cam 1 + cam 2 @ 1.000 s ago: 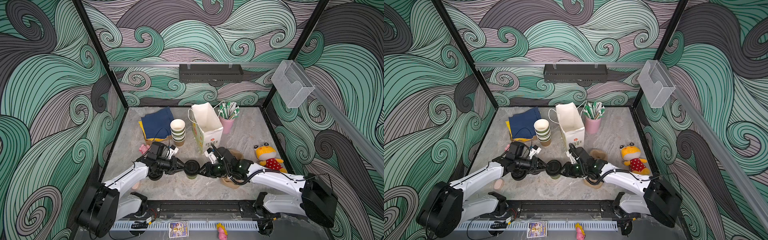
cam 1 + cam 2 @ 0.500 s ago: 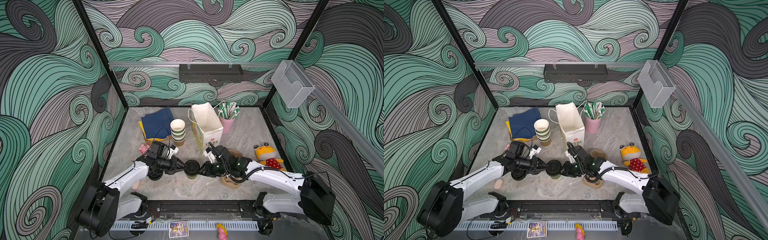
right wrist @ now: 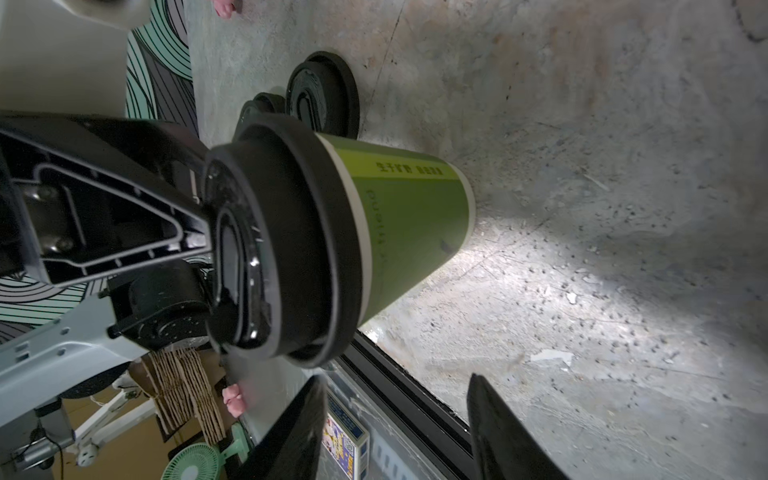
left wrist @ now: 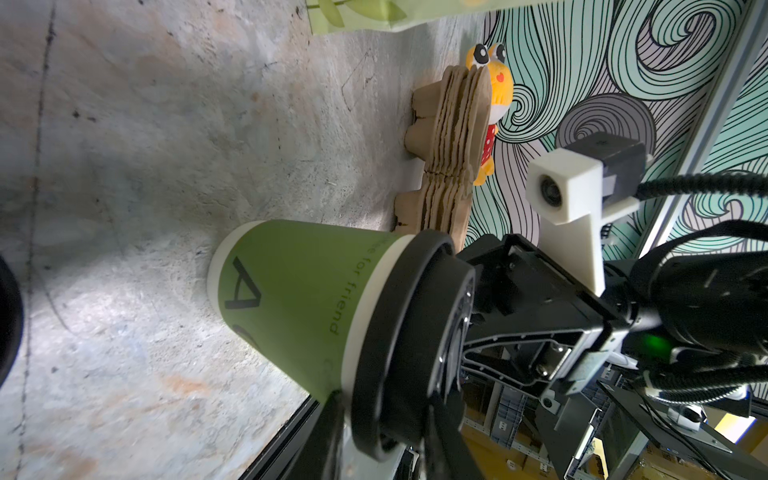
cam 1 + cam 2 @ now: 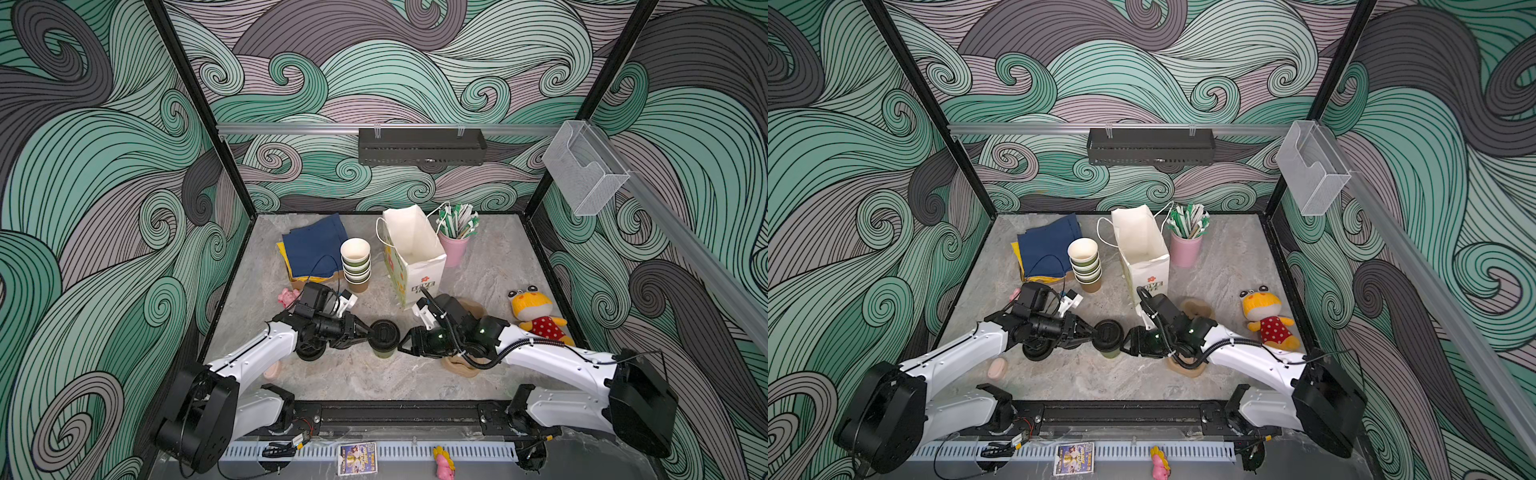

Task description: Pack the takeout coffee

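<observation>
One takeout coffee [image 5: 383, 351], an olive-green paper cup under a black sip lid [image 5: 385, 332], stands upright at the front middle of the table in both top views [image 5: 1109, 351]. My left gripper [image 5: 371, 332] reaches it from the left and is shut on the lid's rim [image 4: 409, 332]; one finger [image 4: 332, 436] lies under the rim and the other across the lid's top. My right gripper [image 5: 402, 343] sits just right of the cup, open, touching nothing. The right wrist view shows the cup [image 3: 409, 224] beyond its spread fingers [image 3: 498, 436].
A white paper bag [image 5: 411, 253] stands open behind the cup, with a pink cup of straws [image 5: 455, 247] beside it. Stacked empty cups [image 5: 355, 262] and blue cloths [image 5: 313, 249] lie back left. Brown pulp carriers [image 5: 461, 368] and a plush toy [image 5: 534, 316] lie right. Spare black lids [image 3: 324, 95] lie under the left arm.
My right gripper's jaws have spread apart and let go of the cup's lid. The left gripper and the cup have stayed where they were.
</observation>
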### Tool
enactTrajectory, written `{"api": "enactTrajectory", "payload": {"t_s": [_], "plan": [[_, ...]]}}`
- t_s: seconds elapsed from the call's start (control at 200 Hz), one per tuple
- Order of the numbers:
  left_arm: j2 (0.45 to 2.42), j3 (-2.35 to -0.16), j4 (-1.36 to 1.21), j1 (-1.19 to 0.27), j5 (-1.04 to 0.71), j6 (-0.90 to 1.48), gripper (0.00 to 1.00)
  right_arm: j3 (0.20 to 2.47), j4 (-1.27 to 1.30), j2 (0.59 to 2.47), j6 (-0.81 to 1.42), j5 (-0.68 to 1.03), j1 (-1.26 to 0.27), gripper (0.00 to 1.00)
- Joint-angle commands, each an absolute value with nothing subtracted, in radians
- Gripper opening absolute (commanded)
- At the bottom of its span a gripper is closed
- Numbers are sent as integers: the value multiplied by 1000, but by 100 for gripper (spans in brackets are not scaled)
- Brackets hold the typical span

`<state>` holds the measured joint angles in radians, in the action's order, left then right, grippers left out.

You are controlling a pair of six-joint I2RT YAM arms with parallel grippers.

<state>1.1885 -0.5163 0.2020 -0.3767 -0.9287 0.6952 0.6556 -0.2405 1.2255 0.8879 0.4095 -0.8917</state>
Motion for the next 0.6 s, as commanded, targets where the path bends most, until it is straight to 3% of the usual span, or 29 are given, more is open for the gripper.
{"api": "enactTrajectory", "payload": {"t_s": [0.0,0.595], "plan": [[1227,-514,268,-385,-858,678,29,619,-187,1236,908,444,-892,59],[1221,-520,275,-386,-872,669,30,579,10,1259,980,444,-920,65]]}}
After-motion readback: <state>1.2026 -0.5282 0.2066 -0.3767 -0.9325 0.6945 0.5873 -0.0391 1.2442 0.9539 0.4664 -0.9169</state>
